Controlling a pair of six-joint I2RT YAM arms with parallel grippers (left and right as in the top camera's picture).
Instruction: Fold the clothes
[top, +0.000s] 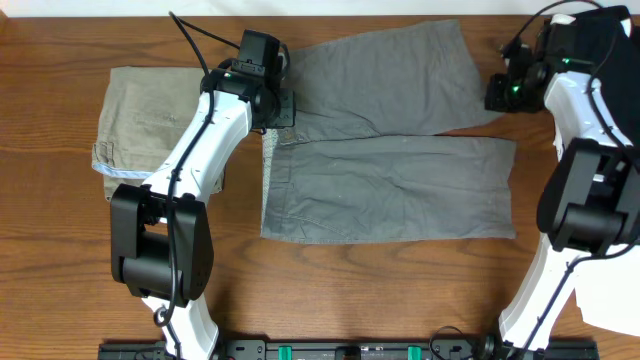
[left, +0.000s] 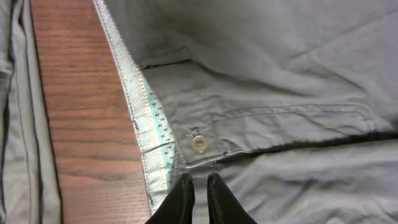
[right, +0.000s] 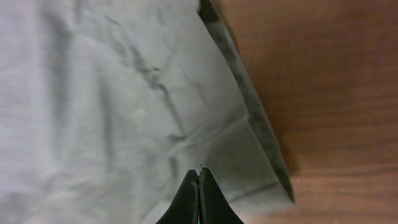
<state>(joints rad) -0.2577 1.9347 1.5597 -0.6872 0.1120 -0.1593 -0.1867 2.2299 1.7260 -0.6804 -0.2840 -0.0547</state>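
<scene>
Grey shorts lie flat mid-table, waistband to the left, both legs pointing right. My left gripper hovers near the waistband's middle. In the left wrist view its fingertips stand a narrow gap apart, nothing between them, just below the button and the speckled waistband lining. My right gripper is at the hem of the upper leg. The right wrist view shows it shut above the grey cloth near the hem corner, gripping nothing that I can see.
Folded olive-khaki shorts lie at the left, close beside the left arm. A black garment sits at the top right corner and a white one at the bottom right. Bare wooden table surrounds them.
</scene>
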